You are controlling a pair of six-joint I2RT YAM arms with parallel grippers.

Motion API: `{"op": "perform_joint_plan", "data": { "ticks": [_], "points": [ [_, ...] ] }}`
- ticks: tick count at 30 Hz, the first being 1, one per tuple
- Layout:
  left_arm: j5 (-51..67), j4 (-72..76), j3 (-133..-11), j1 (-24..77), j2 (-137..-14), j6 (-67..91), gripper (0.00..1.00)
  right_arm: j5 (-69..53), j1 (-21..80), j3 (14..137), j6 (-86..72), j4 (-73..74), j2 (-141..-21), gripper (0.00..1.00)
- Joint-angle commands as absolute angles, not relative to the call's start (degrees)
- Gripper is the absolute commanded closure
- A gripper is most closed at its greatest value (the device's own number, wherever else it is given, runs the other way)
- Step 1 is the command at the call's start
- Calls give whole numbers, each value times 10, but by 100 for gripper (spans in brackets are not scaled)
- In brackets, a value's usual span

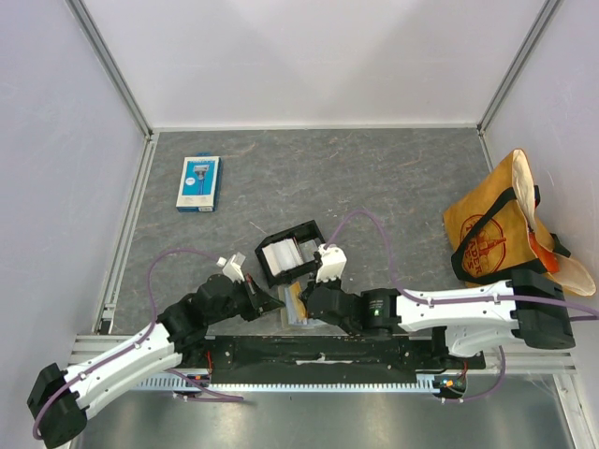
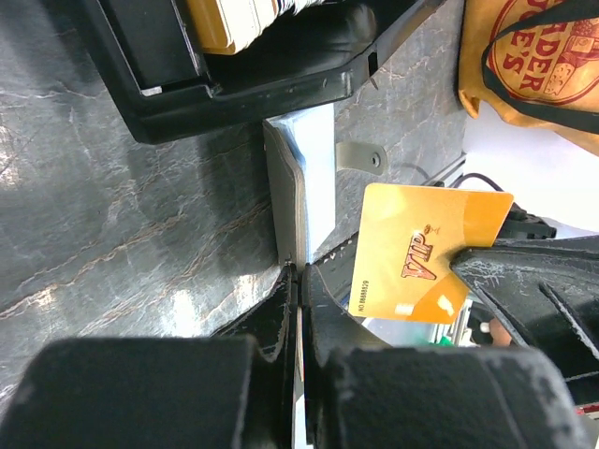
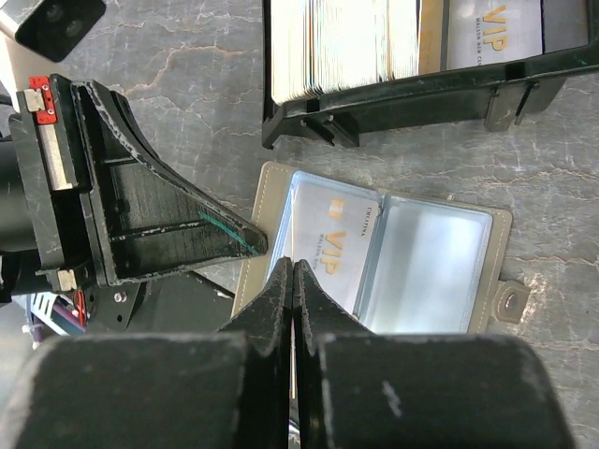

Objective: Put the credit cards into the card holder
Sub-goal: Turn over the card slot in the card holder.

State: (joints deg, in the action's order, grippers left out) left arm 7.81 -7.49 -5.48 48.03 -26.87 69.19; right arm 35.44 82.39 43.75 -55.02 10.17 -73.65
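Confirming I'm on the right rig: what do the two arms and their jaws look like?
The left arm and right arm have white links and black joints. A purple cable loops along each. The jaws are black, wedge-shaped, scuffed pale at the edges, with a white block behind them.

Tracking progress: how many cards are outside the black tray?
2: a gold VIP card pinched in the right gripper; a pale VIP card inside the open grey-tan card holder. Others may be hidden.

cards [image 3: 346,42] in tray [image 3: 412,98], card holder [image 3: 426,267] before it
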Motion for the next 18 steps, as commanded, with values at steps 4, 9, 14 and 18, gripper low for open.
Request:
{"op": "perform_joint_plan", "data": {
  "ticks": [4, 9, 14, 18],
  "points": [
    [84, -76, -67, 482, -265, 719, 98, 428, 831, 490, -578, 93, -754, 100],
    [80, -75, -69, 483, -275, 739, 98, 492, 853, 518, -609, 120, -788, 100],
    [73, -74, -69, 484, -268, 751, 98, 533, 867, 547, -620, 145, -830, 100],
    [72, -74, -69, 484, -264, 757, 98, 550, 876, 561, -624, 165, -852, 100]
  ]
}}
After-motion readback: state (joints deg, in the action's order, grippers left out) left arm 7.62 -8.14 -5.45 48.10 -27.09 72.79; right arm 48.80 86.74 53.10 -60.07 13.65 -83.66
